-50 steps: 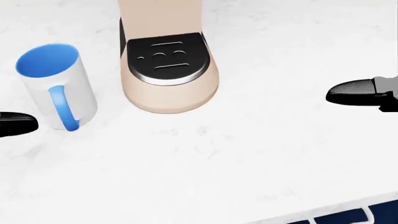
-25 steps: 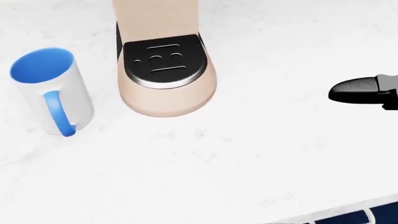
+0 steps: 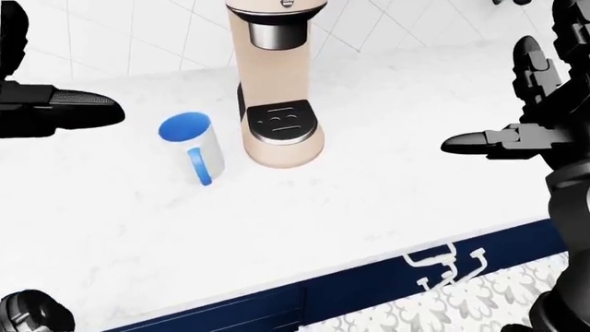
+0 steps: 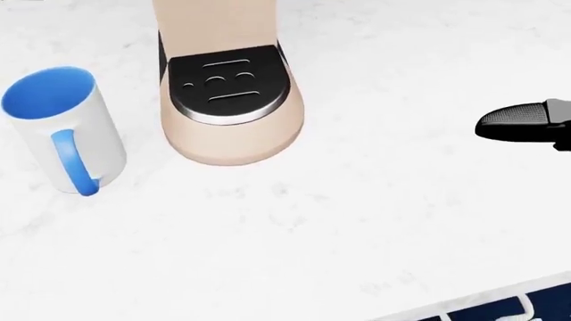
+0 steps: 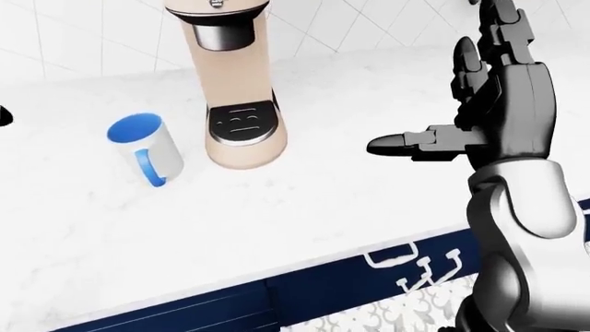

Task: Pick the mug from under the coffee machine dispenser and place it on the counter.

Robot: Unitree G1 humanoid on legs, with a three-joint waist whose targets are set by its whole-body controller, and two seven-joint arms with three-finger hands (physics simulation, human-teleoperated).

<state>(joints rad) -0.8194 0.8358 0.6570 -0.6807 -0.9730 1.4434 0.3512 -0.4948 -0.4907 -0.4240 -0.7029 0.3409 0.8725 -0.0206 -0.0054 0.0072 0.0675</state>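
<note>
Two hands in play, both empty, so let's sweep across from the left of the left-eye view: the left hand, black, hangs over the white marbled surface with its fingers spread and gripping nothing, well apart from the white ceramic mug with the blue interior and blue handle. That mug stands upright on the surface just left of the beige coffee machine with the round chrome drip plate, and the plate under the dispenser is bare, so the mug is not in place there. Risk now? That left hand drifting right and clipping the rim, tipping the mug or shoving it into the machine's base. Over on the right, the black right hand is raised with fingers splayed, one pointing toward the machine; a careless swing there could knock the machine itself.
</note>
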